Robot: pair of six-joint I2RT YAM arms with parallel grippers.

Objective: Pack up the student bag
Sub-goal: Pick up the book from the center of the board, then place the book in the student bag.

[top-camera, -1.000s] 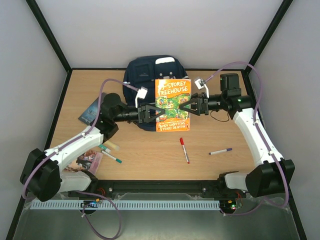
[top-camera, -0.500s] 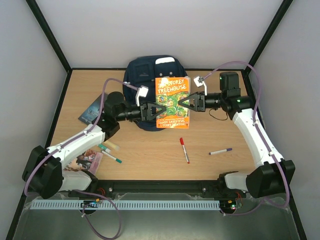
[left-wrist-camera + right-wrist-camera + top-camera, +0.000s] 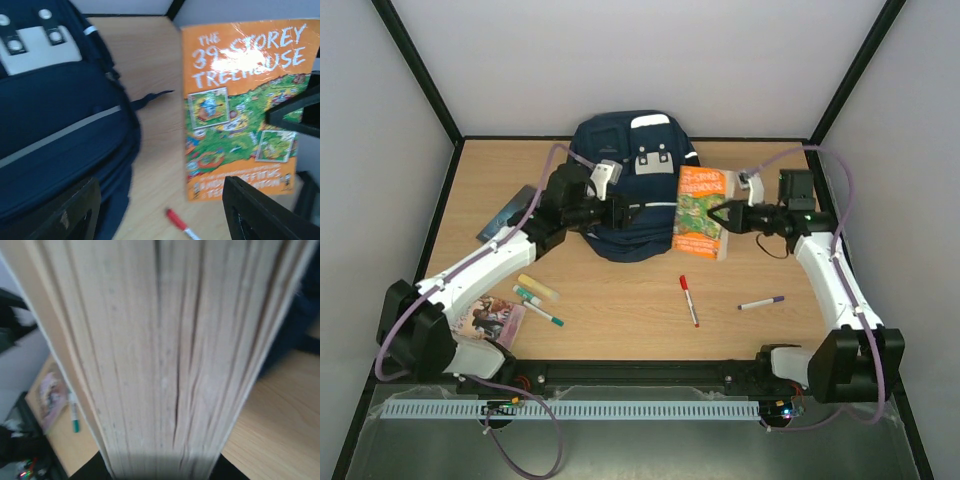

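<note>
The student bag [image 3: 632,185], navy with white patches and grey stripes, lies at the back centre of the table; in the left wrist view the bag [image 3: 55,115] fills the left side. An orange paperback, "The 39-Storey Treehouse" [image 3: 701,212], hangs tilted to the right of the bag, with my right gripper [image 3: 715,216] shut on its right edge. The book's page edges [image 3: 165,350] fill the right wrist view above the gripper [image 3: 160,472]. My left gripper [image 3: 638,212] hovers open over the bag's front, holding nothing; its fingers [image 3: 260,215] frame the book [image 3: 245,110] and bare table.
A red marker [image 3: 689,300] and a purple marker [image 3: 761,302] lie on the wood in front. Teal markers and a yellow highlighter [image 3: 538,296] lie at front left beside a picture book [image 3: 492,318]. A dark book [image 3: 508,217] lies at the left.
My left gripper has opened, let go of the orange book and drawn back left over the bag. The right gripper closed on the book and carried it to the right.
</note>
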